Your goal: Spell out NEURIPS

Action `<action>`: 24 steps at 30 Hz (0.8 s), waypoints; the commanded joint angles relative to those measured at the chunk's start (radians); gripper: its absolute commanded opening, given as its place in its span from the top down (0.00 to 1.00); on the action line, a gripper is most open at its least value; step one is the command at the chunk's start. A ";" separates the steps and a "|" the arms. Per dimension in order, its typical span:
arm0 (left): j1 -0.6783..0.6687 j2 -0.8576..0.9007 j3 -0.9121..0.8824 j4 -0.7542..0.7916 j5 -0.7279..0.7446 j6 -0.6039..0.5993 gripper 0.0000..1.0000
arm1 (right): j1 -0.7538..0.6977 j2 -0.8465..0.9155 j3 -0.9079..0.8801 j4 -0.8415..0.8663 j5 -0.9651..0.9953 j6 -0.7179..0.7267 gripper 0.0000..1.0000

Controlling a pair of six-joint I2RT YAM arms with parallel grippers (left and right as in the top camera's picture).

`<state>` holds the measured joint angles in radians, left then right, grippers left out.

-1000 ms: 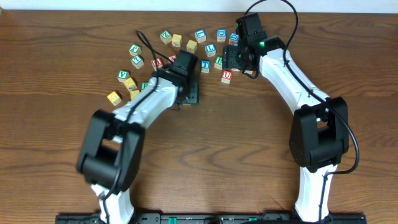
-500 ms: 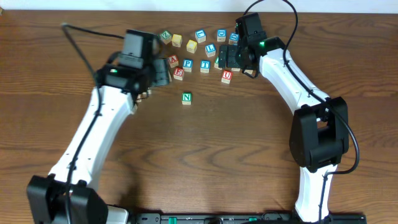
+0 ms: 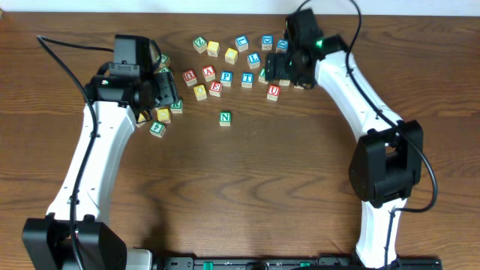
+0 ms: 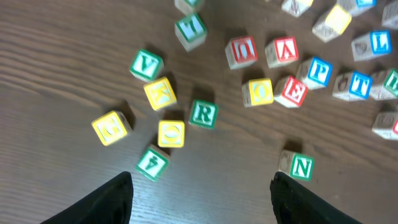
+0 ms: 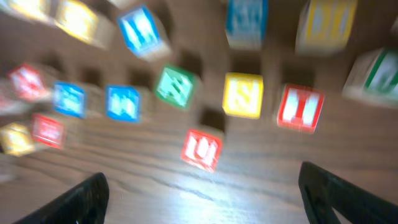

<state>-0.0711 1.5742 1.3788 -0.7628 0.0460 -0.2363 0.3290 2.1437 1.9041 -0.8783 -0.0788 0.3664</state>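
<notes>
Left pincer (image 4: 202, 205): gapes wide, holds nothing, hangs above worktop (image 4: 56, 56) near green R (image 4: 203, 114), with green N (image 4: 301, 167) lying alone just ahead of one fingertip. Right pincer (image 5: 202, 199): likewise apart, empty, hovers over blurred cubes (image 5: 242, 94), touching none.

1. We see a robotics lab bench: a white-and-black left arm (image 3: 90, 161) and right arm (image 3: 349, 86) rise from a rail (image 3: 247, 263) at a wood-grain table (image 3: 247, 187).
2. We find lettered cubes (image 3: 225, 118) scattered across it.
</notes>
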 commanded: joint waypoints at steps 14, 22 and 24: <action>0.043 -0.008 0.279 -0.060 -0.013 0.041 0.30 | 0.000 -0.036 0.283 -0.150 0.050 -0.010 0.20; 0.043 0.001 0.270 -0.068 -0.013 0.041 0.30 | 0.035 -0.031 0.269 -0.125 0.107 0.015 0.24; 0.043 0.002 0.266 -0.067 -0.013 0.041 0.30 | 0.041 -0.031 0.263 -0.123 0.107 0.015 0.24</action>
<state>-0.0334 1.5700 1.6444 -0.8276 0.0460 -0.2085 0.3527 2.1197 2.1757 -1.0046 0.0017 0.3634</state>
